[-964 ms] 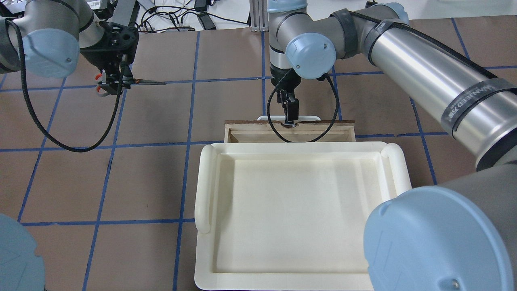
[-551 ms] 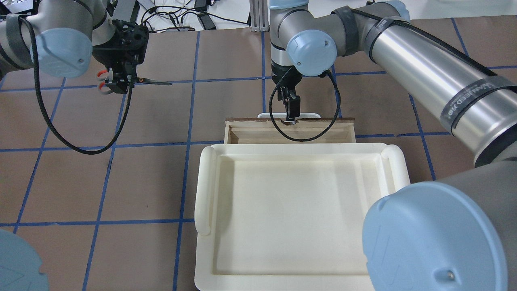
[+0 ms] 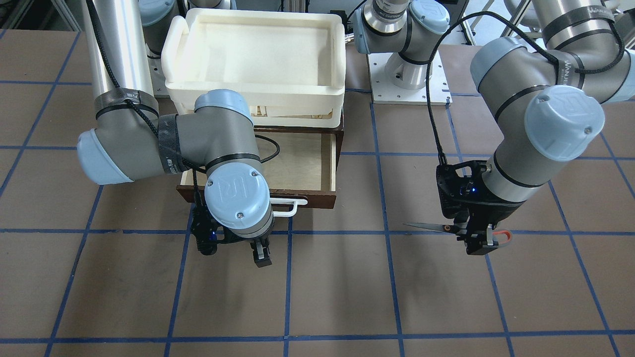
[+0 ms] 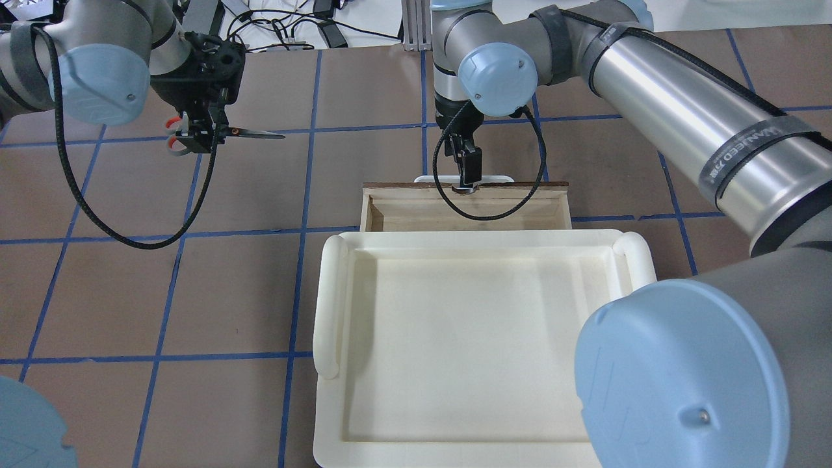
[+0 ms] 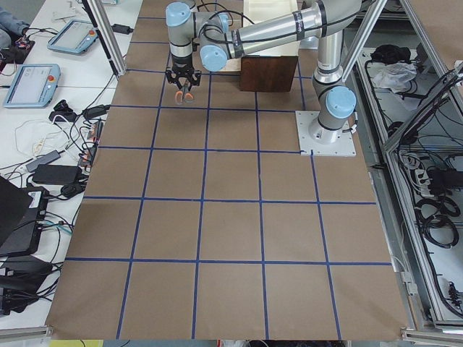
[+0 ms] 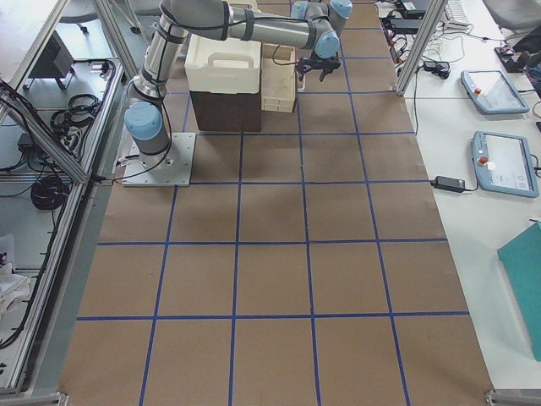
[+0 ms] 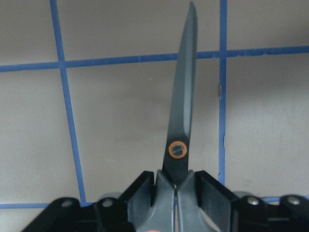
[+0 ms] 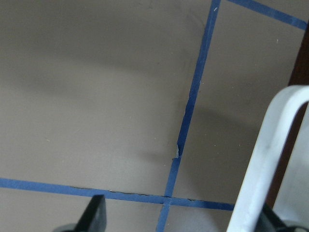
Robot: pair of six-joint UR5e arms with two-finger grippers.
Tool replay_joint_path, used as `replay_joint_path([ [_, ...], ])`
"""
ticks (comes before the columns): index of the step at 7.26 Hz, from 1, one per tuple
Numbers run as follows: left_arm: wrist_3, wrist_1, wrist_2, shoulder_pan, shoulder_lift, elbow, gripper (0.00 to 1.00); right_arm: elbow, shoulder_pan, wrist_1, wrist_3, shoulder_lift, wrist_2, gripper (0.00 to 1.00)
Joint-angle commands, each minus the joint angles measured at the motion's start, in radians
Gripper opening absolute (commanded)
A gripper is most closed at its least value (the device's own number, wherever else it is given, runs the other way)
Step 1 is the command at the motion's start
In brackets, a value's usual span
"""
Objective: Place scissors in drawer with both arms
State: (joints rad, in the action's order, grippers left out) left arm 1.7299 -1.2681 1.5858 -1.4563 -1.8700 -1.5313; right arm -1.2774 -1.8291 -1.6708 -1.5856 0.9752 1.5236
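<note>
My left gripper [image 4: 195,133] is shut on the scissors [image 4: 255,134] by the grey, orange-lined handles and holds them above the table, blades pointing toward the drawer. The left wrist view shows the dark blades [image 7: 184,116] sticking out from the closed fingers. In the front view the scissors [image 3: 427,227] hang right of the drawer [image 3: 302,163]. The dark brown drawer [image 4: 465,218] is pulled partly open and shows its pale interior. My right gripper [image 4: 467,179] is open at the white bar handle [image 3: 292,203], which lies beside one finger [image 8: 95,212] in the wrist view.
A cream-white plastic tray [image 4: 331,305] sits on top of the cabinet above the drawer and also shows in the front view [image 3: 253,91]. Brown table surface with blue tape lines [image 3: 387,277] spreads around. Cables and devices lie past the far edge [image 4: 286,29].
The drawer has slid further out, away from the robot, with my right gripper at its handle. My left gripper has carried the scissors a little rightward toward the drawer.
</note>
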Motion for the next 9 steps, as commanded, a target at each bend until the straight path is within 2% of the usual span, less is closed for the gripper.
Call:
replay_joint_path([
  [1, -0.01, -0.056, -0.026, -0.004, 0.014, -0.004, 0.0, 0.004, 0.007, 0.0, 0.021, 0.0, 0.022, 1.0],
  [2, -0.019, -0.08, -0.058, -0.004, 0.015, -0.01, 0.0, 0.004, 0.01, 0.0, 0.024, -0.001, 0.023, 1.0],
  [6, -0.116, -0.082, -0.082, -0.031, 0.043, -0.046, 0.0, 0.053, 0.01, 0.002, 0.032, -0.029, 0.018, 1.0],
  [7, -0.156, -0.08, -0.07, -0.073, 0.051, -0.044, 0.0, 0.058, 0.01, 0.002, 0.044, -0.032, 0.018, 1.0],
  [9, -0.167, -0.083, -0.069, -0.079, 0.057, -0.046, 0.0, 0.061, 0.01, 0.0, 0.056, -0.041, 0.018, 1.0],
])
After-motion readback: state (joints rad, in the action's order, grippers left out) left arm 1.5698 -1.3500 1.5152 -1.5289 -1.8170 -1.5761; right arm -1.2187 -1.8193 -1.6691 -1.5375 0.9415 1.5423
